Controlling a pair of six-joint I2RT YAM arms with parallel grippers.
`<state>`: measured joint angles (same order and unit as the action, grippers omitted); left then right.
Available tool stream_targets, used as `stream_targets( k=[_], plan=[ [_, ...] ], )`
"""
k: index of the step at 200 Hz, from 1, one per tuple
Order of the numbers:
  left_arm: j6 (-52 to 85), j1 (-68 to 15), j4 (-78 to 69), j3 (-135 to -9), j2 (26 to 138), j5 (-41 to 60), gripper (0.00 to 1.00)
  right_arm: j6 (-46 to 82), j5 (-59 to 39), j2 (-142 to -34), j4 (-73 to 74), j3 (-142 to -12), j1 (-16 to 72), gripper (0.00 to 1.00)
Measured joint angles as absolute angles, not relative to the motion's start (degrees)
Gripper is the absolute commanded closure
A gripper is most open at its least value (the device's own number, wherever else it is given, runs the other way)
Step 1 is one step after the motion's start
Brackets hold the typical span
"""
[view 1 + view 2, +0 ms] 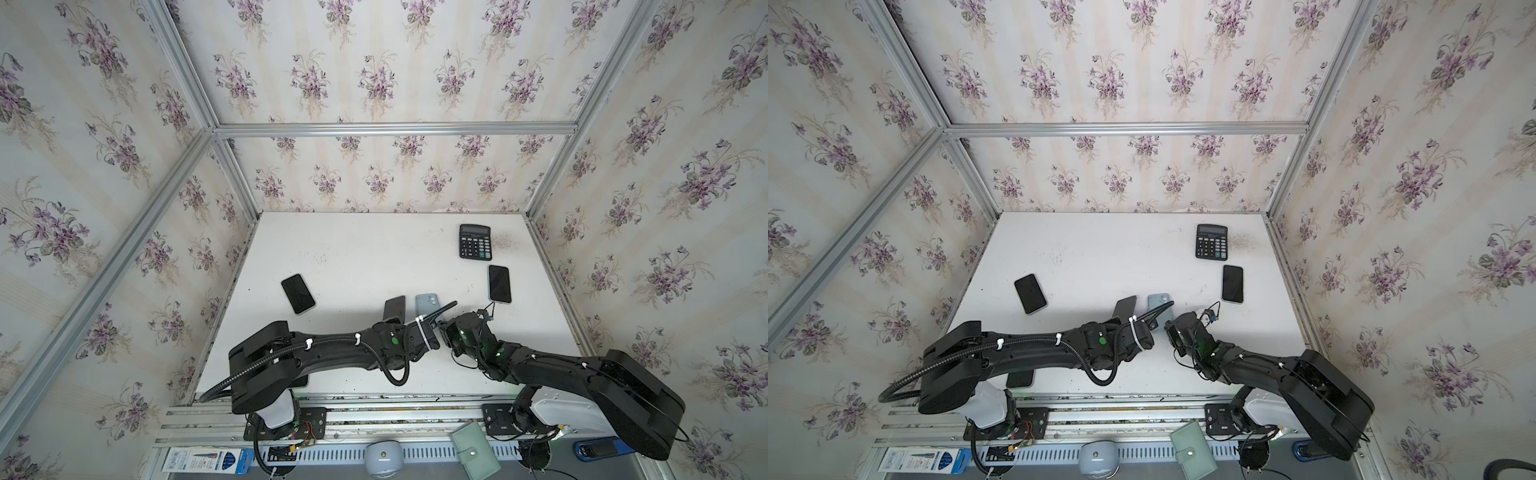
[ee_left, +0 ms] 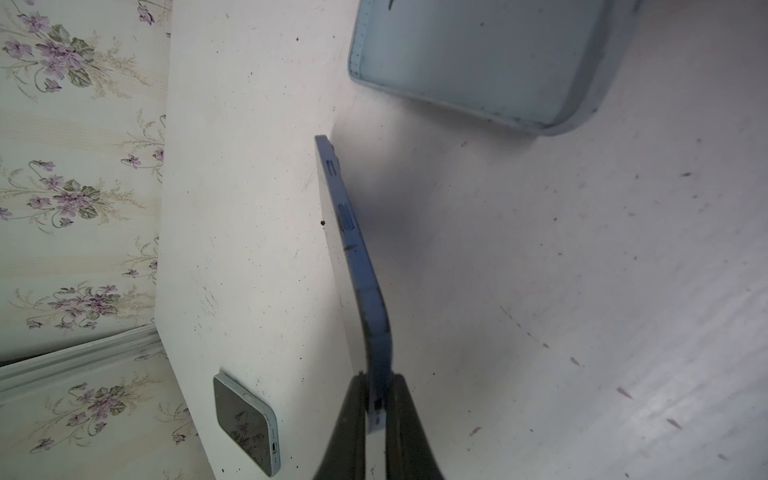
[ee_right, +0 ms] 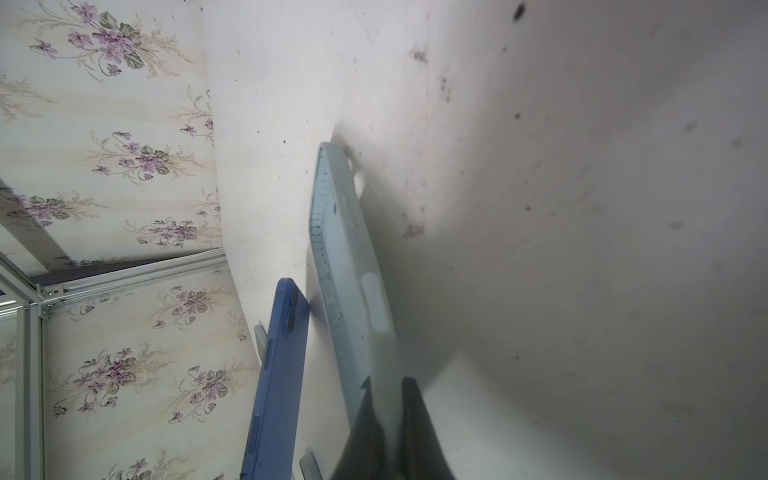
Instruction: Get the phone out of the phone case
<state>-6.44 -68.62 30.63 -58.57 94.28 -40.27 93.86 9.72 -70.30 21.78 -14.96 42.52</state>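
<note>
The phone (image 1: 395, 307) is out of the phone case (image 1: 427, 305); in both top views the two sit side by side just below the middle of the frame, phone on the left, case on the right, close together with a narrow strip of white table (image 1: 365, 249) between them; the phone shows a dark face, the case a pale blue back with a camera cut-out.

In the left wrist view the phone (image 2: 353, 257) appears edge-on, blue-rimmed, with its end pinched between the two dark fingers of the left gripper (image 2: 376, 395); the hollow inner side of the case (image 2: 478, 58) is visible beyond it.

In the right wrist view the right gripper (image 3: 388, 399) has its jaws pressed onto one end of the case (image 3: 353, 270), which stands tilted over its own shadow; the blue back of the phone (image 3: 278, 374) is held up just beside it, not touching.

Further out in a top view, a second phone (image 1: 298, 293) lies screen-up left of centre; a third phone (image 1: 499, 284) lies right of centre; a black calculator (image 1: 475, 242) sits just above that one, near the table's far right corner.
</note>
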Motion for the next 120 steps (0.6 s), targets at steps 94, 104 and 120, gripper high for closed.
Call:
stream_targets(
  k=[94, 104, 120],
  plan=[
    [-4.1, -69.8, 29.1, -60.4, 102.6, -38.9, 0.71, 95.8, 12.6, -70.7, 22.2, -14.8, 43.8, 1.0],
    [-3.6, -69.8, 29.0, -60.4, 102.7, -38.7, 0.6, 95.9, 12.8, -71.1, 22.2, -14.6, 43.9, 1.0],
    [-2.5, -69.9, 28.7, -59.9, 102.2, -38.5, 0.3, 95.8, 12.9, -72.1, 22.3, -14.5, 43.9, 1.0]
  ],
)
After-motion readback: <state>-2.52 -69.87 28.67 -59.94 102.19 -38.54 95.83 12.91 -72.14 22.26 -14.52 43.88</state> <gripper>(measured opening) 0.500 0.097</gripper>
